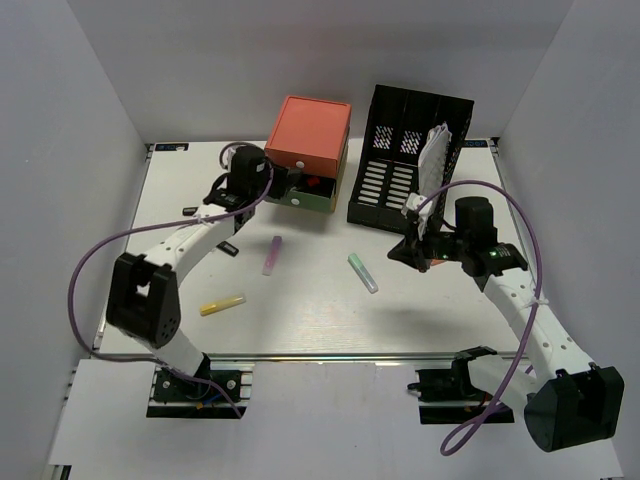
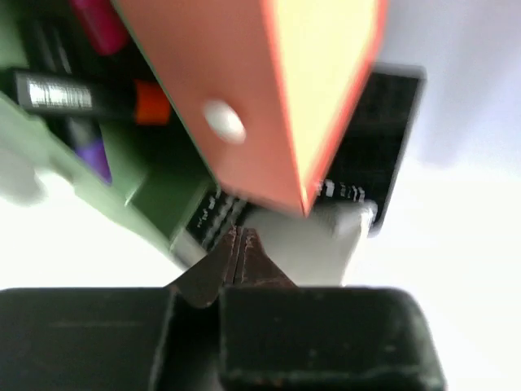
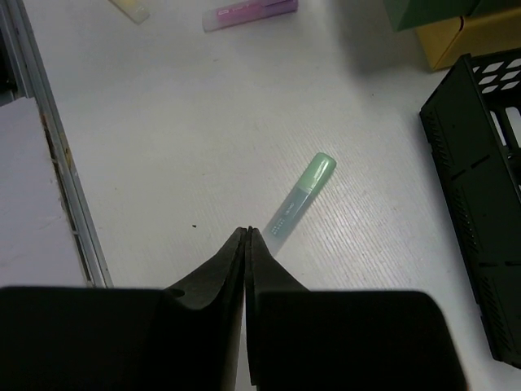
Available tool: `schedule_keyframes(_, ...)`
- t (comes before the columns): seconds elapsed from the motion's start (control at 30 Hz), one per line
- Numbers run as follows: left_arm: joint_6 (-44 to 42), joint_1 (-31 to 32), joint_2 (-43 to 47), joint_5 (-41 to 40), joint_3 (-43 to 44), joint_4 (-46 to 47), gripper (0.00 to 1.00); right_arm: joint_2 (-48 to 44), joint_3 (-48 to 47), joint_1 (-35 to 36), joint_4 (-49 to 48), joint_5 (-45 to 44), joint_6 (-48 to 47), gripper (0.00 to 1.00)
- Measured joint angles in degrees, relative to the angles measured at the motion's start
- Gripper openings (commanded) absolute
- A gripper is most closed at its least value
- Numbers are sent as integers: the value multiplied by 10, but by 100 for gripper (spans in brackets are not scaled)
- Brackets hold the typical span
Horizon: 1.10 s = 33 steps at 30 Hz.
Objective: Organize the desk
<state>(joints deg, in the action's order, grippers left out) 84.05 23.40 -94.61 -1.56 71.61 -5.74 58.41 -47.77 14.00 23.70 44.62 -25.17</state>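
Note:
The white desk [image 1: 320, 320] holds a green highlighter [image 1: 363, 272], a pink one [image 1: 272, 256] and a yellow one [image 1: 222, 304]. My left gripper [image 1: 284, 182] is shut and empty, its tips [image 2: 238, 236] against the front of the three-drawer box [image 1: 308, 135], under the orange drawer [image 2: 269, 98]. The green drawer [image 2: 146, 187] stands pulled out with markers [image 2: 89, 98] in it. My right gripper [image 1: 397, 254] is shut and empty above the desk. In its wrist view the tips [image 3: 247, 235] sit just short of the green highlighter [image 3: 299, 201].
A black slotted file rack [image 1: 405, 150] stands at the back right with crumpled white paper [image 1: 432, 155] in it; its wall shows in the right wrist view [image 3: 480, 179]. Two small black items [image 1: 189, 210] [image 1: 228, 248] lie at the left. A metal rail [image 1: 330, 355] runs along the near edge.

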Motion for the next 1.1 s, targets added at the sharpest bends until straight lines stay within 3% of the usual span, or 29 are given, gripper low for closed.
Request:
schedule_keyframes(0.03, -21, -2, 19, 9, -10, 5, 0, 0, 0, -1, 2, 5, -9, 28)
schedule_keyframes(0.1, -56, -6, 70, 27, -38, 10, 0, -3, 1, -1, 7, 11, -20, 47)
schedule_keyframes(0.13, -81, -9, 102, 35, -61, 17, 0, -7, 4, -1, 6, 13, -28, 62)
schedule_keyframes(0.2, -126, -19, 169, 44, -102, 7, 0, -20, 14, -1, 5, 18, -41, 67)
schedule_keyframes(0.23, -151, -26, 200, 44, -115, -6, 12, -28, 19, -1, 5, 19, -42, 68)
schedule_keyframes(0.27, -179, -31, 217, 41, -120, -26, 30, -35, 24, -1, 3, 19, -43, 67)
schedule_keyframes(0.37, -254, -57, 266, 23, -124, -91, 49, -49, 31, -1, -3, 18, -42, 62)
schedule_keyframes(0.53, -344, -116, 235, 4, -123, -201, 56, -42, 32, -1, -14, 10, -35, 47)
schedule_keyframes(0.57, -356, -130, 220, 9, -125, -214, 62, -39, 32, -1, -15, 7, -33, 47)
schedule_keyframes(0.8, -406, -221, 99, 39, -138, -269, 65, -36, 33, -6, -21, -8, -22, 49)
schedule_keyframes(1.1, -441, -234, 0, -9, -49, -327, 67, -36, 33, -8, -29, -15, -18, 49)
